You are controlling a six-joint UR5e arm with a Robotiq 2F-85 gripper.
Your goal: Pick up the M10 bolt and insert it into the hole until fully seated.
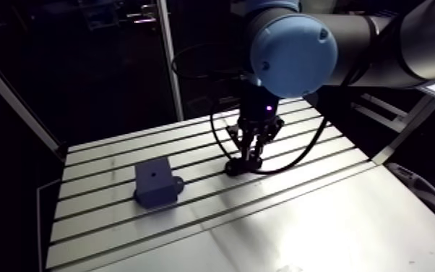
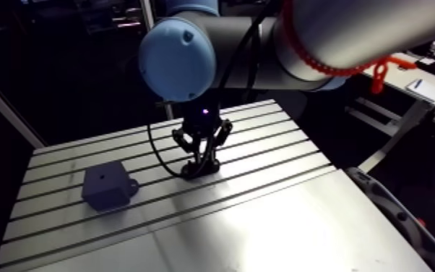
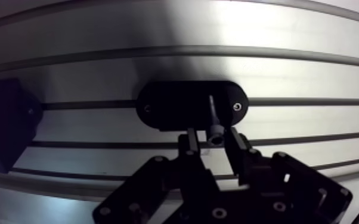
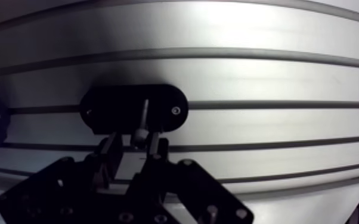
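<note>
On the slotted table (image 1: 300, 224) the bolt (image 3: 213, 119) stands upright, head up, in its black oval holder (image 3: 170, 107), gripper (image 3: 213, 140) jaws loosely straddling the head, unclamped.

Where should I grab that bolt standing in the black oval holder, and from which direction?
Grip the bolt by its head, straight down from above, a finger on each side. It stands upright in the black oval holder, head uppermost, so only head and upper shank are free. The gripper sits astride it, open.
</note>
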